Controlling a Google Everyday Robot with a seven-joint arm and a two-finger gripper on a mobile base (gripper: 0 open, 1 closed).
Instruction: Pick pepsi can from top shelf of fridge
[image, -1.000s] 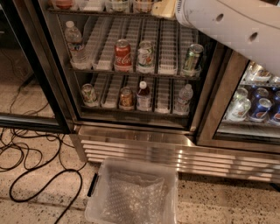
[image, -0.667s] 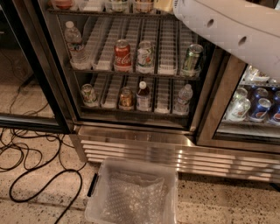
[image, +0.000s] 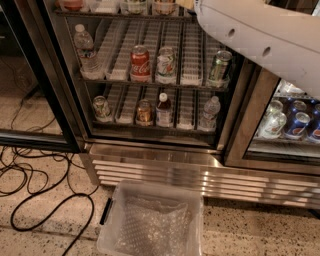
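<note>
**Arm at fridge top, gripper out of sight**

White arm (image: 260, 42) across the upper right corner, slanting up and left toward top shelf (image: 120, 14) of fridge (image: 235, 125). Gripper beyond the upper edge, not seen; not possible to tell if open or closed. On top shelf only the bottoms of some containers, cut by the edge; pepsi can not recognisable among them.

Speckled floor (image: 240, 230), black cables (image: 22, 170) at left, steel grille (image: 200, 175) under the racks.

Middle rack: water bottle (image: 85, 50), Coca-Cola can (image: 140, 62), pale can (image: 166, 65), green can (image: 220, 65). Lowest rack: two cans, capped bottle (image: 163, 109), clear bottle (image: 210, 112). Behind the right glass, blue cans (image: 298, 125). Before the grille, clear bin (image: 160, 185) with bubbled sheet (image: 150, 225) inside.
</note>
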